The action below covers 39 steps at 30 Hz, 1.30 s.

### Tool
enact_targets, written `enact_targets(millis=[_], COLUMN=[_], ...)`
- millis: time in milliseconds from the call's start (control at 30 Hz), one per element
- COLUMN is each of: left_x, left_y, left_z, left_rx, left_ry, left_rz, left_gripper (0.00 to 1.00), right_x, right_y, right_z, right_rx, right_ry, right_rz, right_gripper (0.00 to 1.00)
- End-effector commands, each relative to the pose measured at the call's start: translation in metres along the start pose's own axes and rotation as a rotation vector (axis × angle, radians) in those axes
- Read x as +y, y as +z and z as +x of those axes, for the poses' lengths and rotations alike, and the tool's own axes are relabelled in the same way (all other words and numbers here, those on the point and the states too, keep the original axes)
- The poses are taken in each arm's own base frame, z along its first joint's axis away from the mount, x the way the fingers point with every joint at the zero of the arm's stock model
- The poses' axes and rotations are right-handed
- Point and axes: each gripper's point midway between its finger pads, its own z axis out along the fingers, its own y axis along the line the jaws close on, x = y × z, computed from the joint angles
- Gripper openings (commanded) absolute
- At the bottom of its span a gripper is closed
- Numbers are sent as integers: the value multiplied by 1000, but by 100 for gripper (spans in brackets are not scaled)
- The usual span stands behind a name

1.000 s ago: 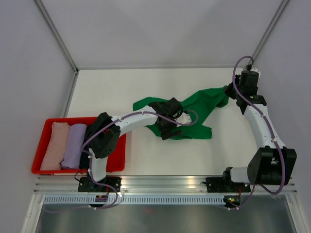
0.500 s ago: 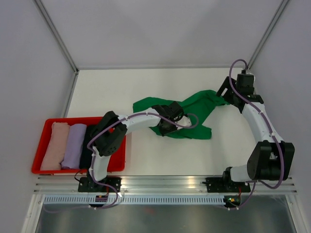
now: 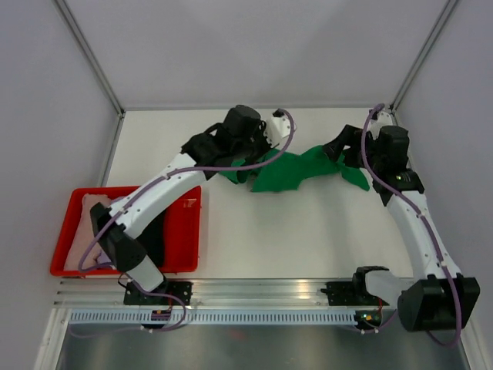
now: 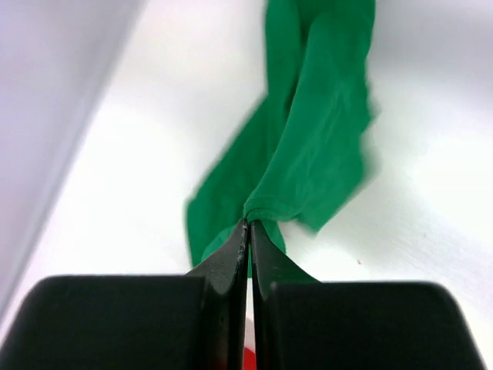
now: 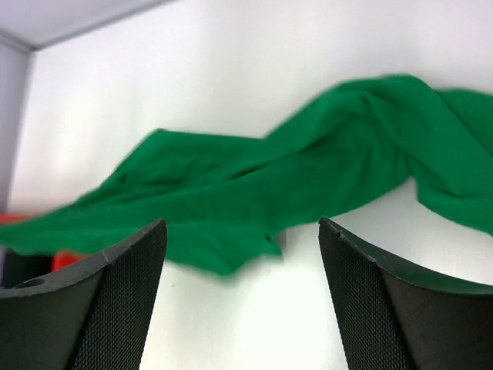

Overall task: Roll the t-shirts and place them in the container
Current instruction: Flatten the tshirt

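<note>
Swung far, my left gripper (image 4: 249,226) pinches the green shirt (image 3: 286,173), its length running right to my wide-spread right gripper (image 5: 240,228).

Bright green t-shirt (image 3: 289,171), crumpled into a long drawn-out band, one bunched end pinched in the left end effector (image 4: 249,225)

Item one: I am seeing a t-shirt (image 3: 285,171) stretching across the far half of the desk (image 3: 308,239), between the two claws. The left claw (image 4: 249,231) is sitting at its left end, touching it. The right claw (image 5: 240,227) is hanging just beside its right end.

Item two: a tray (image 3: 123,270) is resting at the desk's near left, well apart. Other t-shirts (image 3: 77,235) are lying in it, partly under the left arm (image 3: 162,189).
</note>
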Motion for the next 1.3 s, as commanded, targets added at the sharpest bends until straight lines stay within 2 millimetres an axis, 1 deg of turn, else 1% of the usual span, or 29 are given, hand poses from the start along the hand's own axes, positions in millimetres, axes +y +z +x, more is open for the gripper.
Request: enact_targets(millis=[0, 33, 67, 133, 167, 267, 300, 333, 367, 400, 433, 567, 600, 633, 667, 700, 767, 800, 833, 867, 933, 967, 1000, 1067, 1100, 1133, 1167, 1200, 1267], left_x=[31, 39, 40, 47, 50, 56, 56, 57, 56, 55, 55, 42, 40, 39, 38, 38, 37, 37, 38, 38, 38, 37, 38, 36, 35, 34, 35, 40, 59], left_y=[-62, -78, -84, -98, -100, -111, -114, -117, -120, -120, -122, -120, -117, -116, -116, -116, -116, -117, -119, -119, -120, -118, -119, -118, -121, -123, -125, -127, -132], left_z=[-63, -82, -84, -99, -100, -111, -113, -116, -118, -119, -120, -122, -121, -121, -121, -121, -122, -122, -123, -123, -122, -120, -119, -119, -119, -119, -120, -120, -117], left_rx=[-193, -242, -243, -279, -279, -304, -313, -323, -333, -334, -339, -351, -347, -345, -345, -345, -350, -350, -354, -357, -355, -348, -346, -347, -351, -354, -356, -357, -339], left_ry=[-36, -40, -40, -38, -33, -33, -34, -37, -40, -40, -44, -60, -61, -65, -63, -61, -57, -57, -54, -51, -45, -42, -43, -41, -41, -48, -51, -55, -74], left_rz=[-103, -116, -115, -135, -143, -162, -161, -161, -153, -148, -146, -77, -65, -63, -59, -58, -52, -50, -52, -54, -52, -52, -53, -43, -36, -33, -41, -61, -151], left_gripper=[2, 2, 2, 2, 2, 2, 2, 2, 2, 2, 2, 2, 2, 2, 2, 2, 2, 2, 2, 2, 2, 2, 2, 2, 2, 2, 2, 2, 2], right_x=[53, 75, 78, 93, 98, 127, 133, 142, 141, 150, 155, 185, 187, 195, 201, 203, 213, 212, 212, 208, 209, 211, 212, 213, 211, 213, 213, 213, 223], right_y=[-27, -41, -42, -49, -50, -64, -72, -76, -77, -82, -84, -81, -73, -72, -72, -60, -55, -41, -38, -27, -23, -22, -18, -15, -9, -9, -5, -4, -14], right_z=[-8, -13, -5, -5, -7, -11, -15, -14, -18, -24, -24, -10, -8, -3, -6, -1, -2, 5, -1, 0, -6, -7, -8, -14, -10, -15, -13, -12, -20], right_rx=[-111, -152, -149, -187, -216, -296, -327, -341, -362, -395, -398, -383, -377, -366, -371, -344, -339, -307, -318, -311, -320, -325, -324, -332, -313, -316, -302, -293, -304], right_ry=[-103, -147, -146, -206, -262, -346, -357, -361, -354, -345, -337, -310, -307, -314, -317, -324, -348, -357, -356, -367, -372, -379, -379, -376, -383, -382, -383, -383, -376], right_rz=[-298, -424, -448, -469, -459, -453, -454, -462, -438, -463, -483, -569, -552, -564, -567, -558, -561, -535, -508, -475, -457, -457, -455, -438, -422, -418, -412, -408, -447], right_gripper=[85, 85, 85, 86, 86, 89, 90, 90, 90, 90, 90, 89, 90, 89, 90, 90, 90, 90, 90, 90, 81, 72, 52, 37, 18, 5, 0, 0, 0])
